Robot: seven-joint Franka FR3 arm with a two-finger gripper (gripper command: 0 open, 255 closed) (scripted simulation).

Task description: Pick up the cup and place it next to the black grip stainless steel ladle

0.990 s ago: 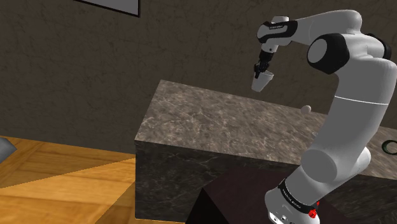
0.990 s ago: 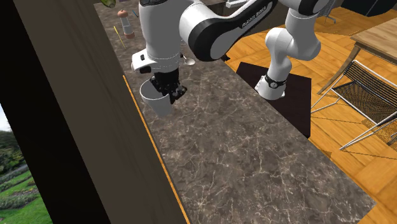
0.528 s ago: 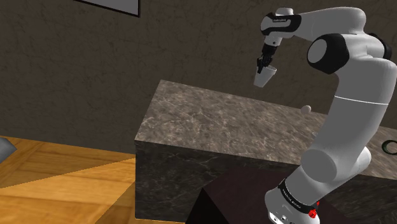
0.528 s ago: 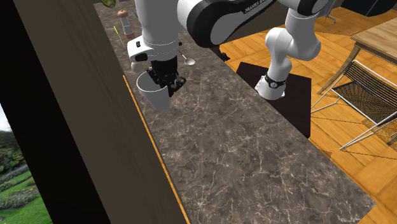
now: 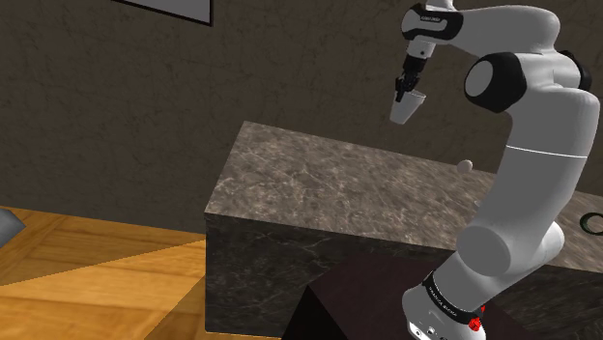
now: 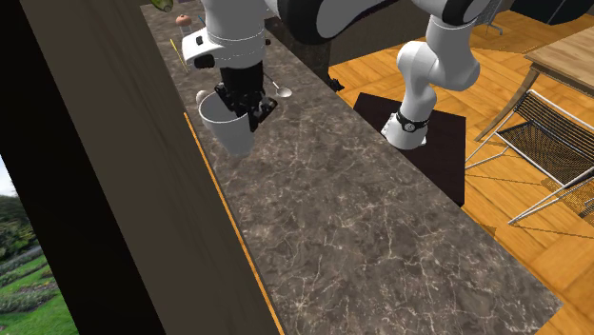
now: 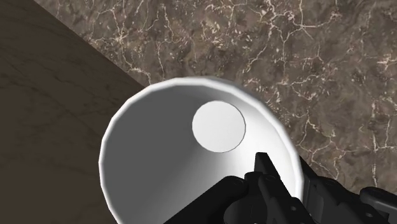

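A plain white cup (image 5: 408,105) hangs in the air above the dark marble counter (image 5: 319,184), tilted a little. My black gripper (image 5: 411,85) is shut on its rim from above. In the second exterior view the cup (image 6: 227,127) is close to the wall edge of the counter, with the gripper (image 6: 249,103) on the side of the rim away from the wall. In the wrist view one finger (image 7: 262,167) is inside the cup (image 7: 172,146) and the other is outside the rim. The ladle (image 6: 283,91) lies on the counter just past the cup.
A dark wall (image 5: 193,87) runs along the counter's far edge. A small shaker (image 6: 181,19) stands further along the counter (image 6: 381,228). The stand (image 6: 419,133) sits on the wood floor, with wire chairs (image 6: 557,133) and a table beyond it.
The arm has lifted the cup higher and carried it along the counter toward the ladle. The grip on the rim is unchanged.
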